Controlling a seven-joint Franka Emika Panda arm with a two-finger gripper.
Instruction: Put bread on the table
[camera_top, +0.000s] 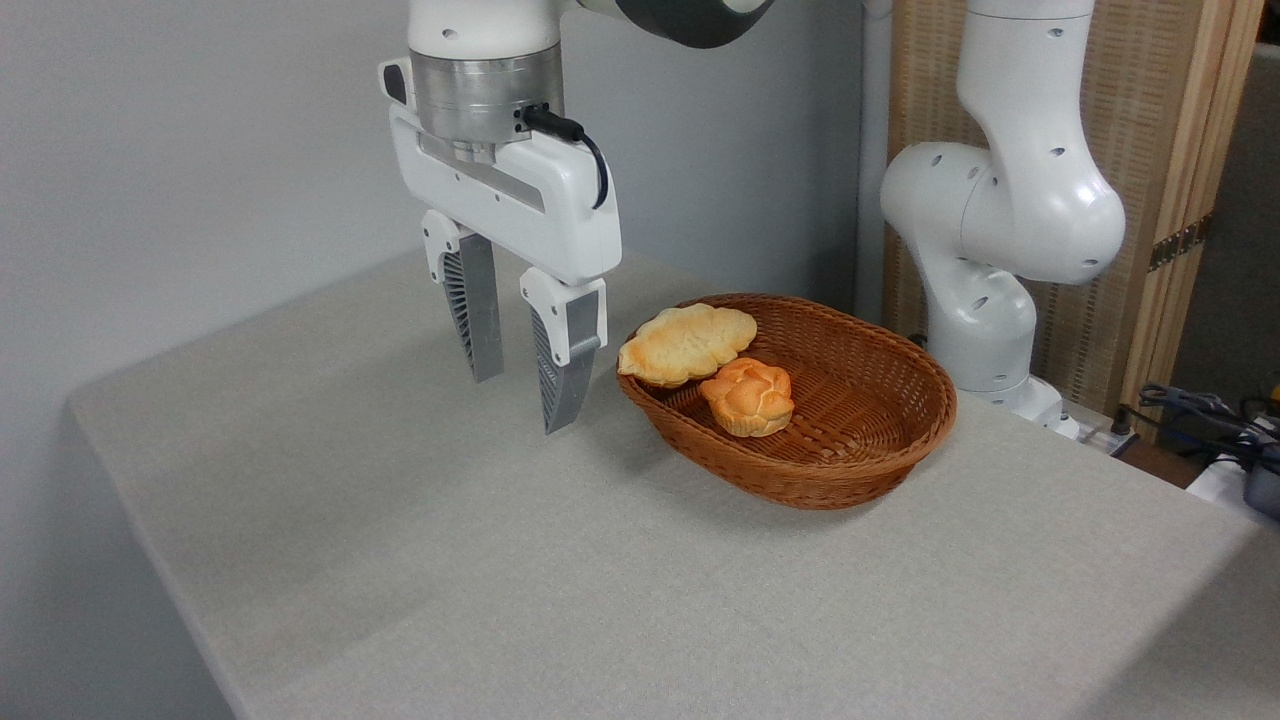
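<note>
Left of the wicker basket (850, 440), the claw (522, 396) hung above the surface (400, 560), its two fingers spread apart and holding nothing. The bread (686, 343) lay propped on the basket's far-left rim, touching the smaller orange bun (748, 396) beside it. The step in hand appeared to be the approach. For a clean grasp, the claw would need to shift right over the bread, straddle its narrow width, and descend clear of the rim and the bun before closing gently.
</note>
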